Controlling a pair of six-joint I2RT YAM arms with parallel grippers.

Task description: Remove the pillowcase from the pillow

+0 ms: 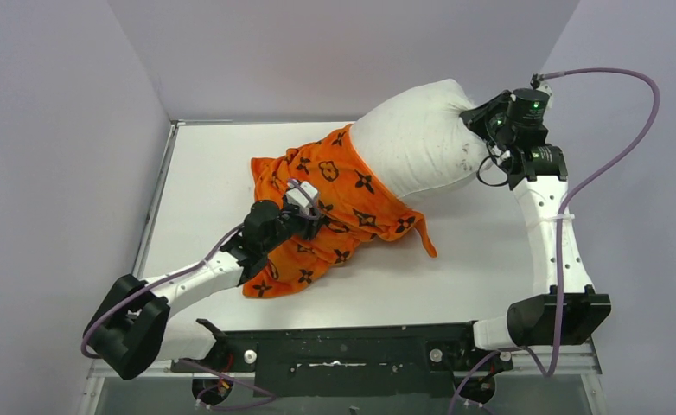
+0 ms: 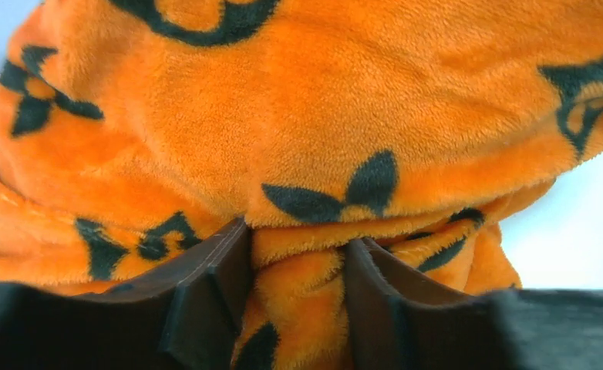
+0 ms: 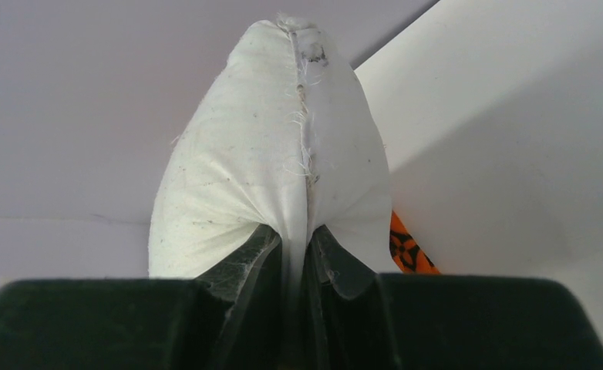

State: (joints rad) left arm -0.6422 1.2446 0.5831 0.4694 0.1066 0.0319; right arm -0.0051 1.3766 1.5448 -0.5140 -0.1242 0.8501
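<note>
Left claw (image 2: 298,258) pinches plush pillowcase (image 2: 321,116); right claw (image 3: 294,248) clamps stuffed white pillow (image 3: 233,169).

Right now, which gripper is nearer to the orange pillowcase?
Left. The left gripper is clamped on a bunched fold of the pillowcase, so it touches it. The right gripper pinches the bare white end of the pillow, beyond the cover's edge.

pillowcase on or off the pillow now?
Half off. The pillowcase covers only the left end of the pillow; the rest is bare. Left gripper pinches the case, right gripper the pillow seam.
</note>
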